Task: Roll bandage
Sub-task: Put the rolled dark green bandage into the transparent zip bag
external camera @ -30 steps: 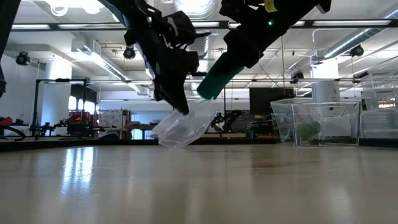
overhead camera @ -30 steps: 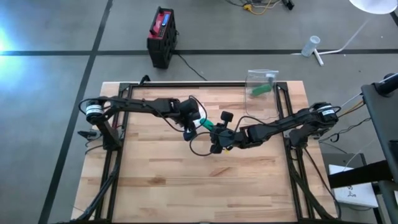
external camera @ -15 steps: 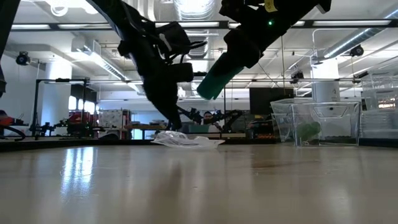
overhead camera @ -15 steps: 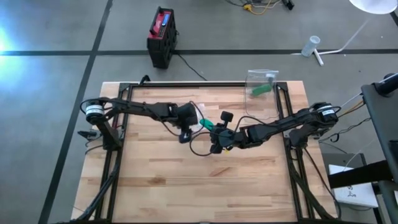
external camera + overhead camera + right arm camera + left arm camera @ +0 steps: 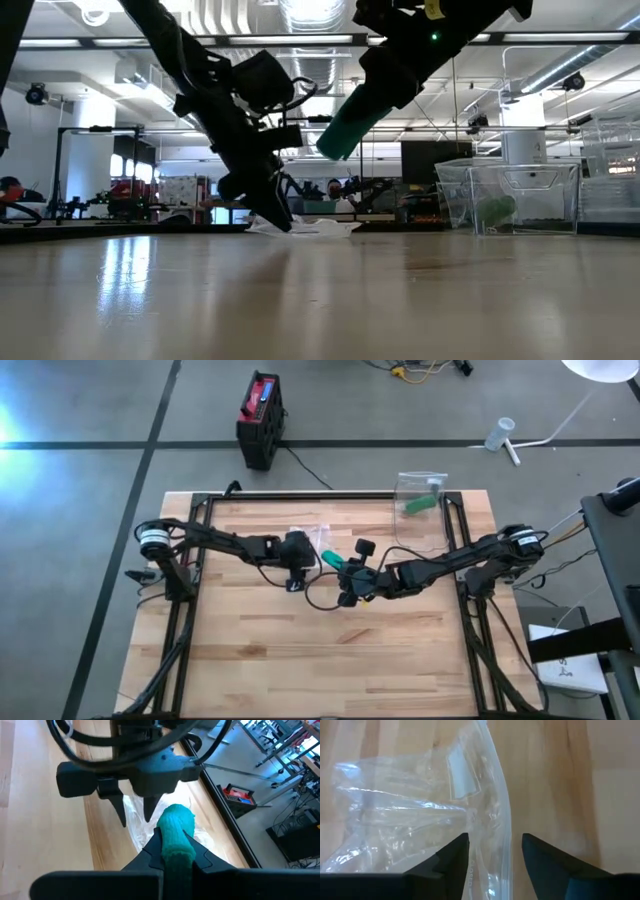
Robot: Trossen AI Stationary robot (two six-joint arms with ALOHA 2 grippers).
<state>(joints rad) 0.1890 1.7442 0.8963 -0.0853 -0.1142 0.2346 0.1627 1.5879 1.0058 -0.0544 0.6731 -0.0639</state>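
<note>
While the right fingers [image 5: 172,851] clamp the bandage [image 5: 176,830], it protrudes beyond them.

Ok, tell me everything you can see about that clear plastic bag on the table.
The clear plastic bag is thin, crinkled and see-through, with a zip-type strip along one edge. It looks empty and lies flat on the wooden table near the far middle. The left gripper stands open over one edge of it, not holding it.

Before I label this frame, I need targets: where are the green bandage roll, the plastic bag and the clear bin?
green bandage roll [image 5: 176,827], right wrist view, its rounded end.
plastic bag [image 5: 410,827], left wrist view, its crumpled middle.
clear bin [image 5: 510,195], low view, its front wall.
</note>
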